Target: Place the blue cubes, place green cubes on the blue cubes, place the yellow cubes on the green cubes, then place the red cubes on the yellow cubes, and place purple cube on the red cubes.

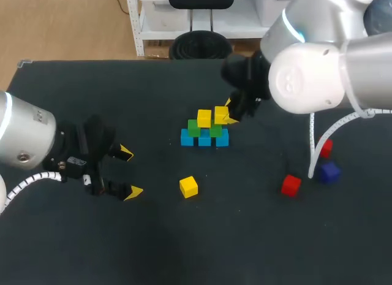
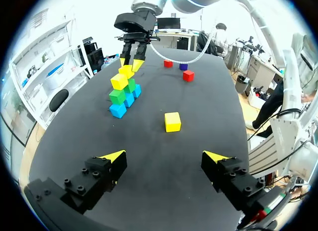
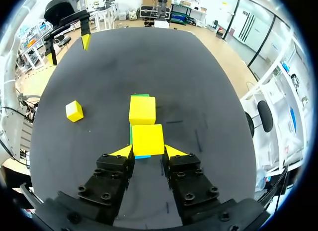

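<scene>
Yellow-tipped fingers of your right hand [image 3: 148,149] are clenched on the held yellow cube [image 3: 147,139] from both sides. That arm comes in from the far right and hangs over the right end of the stack in the middle of the worktop [image 1: 92,248]. Below it the blue cubes [image 1: 204,138] sit in a row of three with the green cubes [image 1: 194,128] on them, and the placed yellow cube [image 1: 204,118] rests across both green ones. You cannot tell whether the held cube already rests on the right green one. Your left hand [image 1: 130,171] is released, fingers wide, low at the near left and well apart from the stack. The loose yellow cube [image 1: 188,186] lies between the two, with bare worktop around it. The red cubes [image 1: 291,185] and purple cube [image 1: 329,172] lie off to the right, clear of the stack. The right wrist view shows the fingertip contact; the left wrist view shows the tiers side-on.
</scene>
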Motion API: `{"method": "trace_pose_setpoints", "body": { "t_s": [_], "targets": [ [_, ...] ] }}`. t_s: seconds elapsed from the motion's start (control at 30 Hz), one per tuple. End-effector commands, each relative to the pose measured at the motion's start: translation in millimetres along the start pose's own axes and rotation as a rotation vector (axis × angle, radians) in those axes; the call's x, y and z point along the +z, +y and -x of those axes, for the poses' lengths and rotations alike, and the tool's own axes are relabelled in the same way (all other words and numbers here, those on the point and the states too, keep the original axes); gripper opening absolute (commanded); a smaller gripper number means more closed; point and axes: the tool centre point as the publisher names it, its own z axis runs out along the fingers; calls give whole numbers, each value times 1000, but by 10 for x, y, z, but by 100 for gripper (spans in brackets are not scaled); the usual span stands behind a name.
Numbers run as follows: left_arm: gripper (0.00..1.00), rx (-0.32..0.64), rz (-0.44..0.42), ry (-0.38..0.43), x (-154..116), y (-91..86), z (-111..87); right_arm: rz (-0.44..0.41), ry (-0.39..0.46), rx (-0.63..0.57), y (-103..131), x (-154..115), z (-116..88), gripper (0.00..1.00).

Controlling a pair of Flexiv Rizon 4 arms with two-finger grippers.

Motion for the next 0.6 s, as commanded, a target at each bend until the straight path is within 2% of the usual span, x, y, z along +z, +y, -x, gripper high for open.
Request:
{"method": "trace_pose_setpoints", "body": {
  "t_s": [0.03,0.6],
  "targets": [
    [100,2,-1,-9,-6,-1,-22,-5,6,0,12,6,10,0],
    [100,2,-1,-9,-6,-1,-22,-3,25,0,34,38,1,0]
  ]
}}
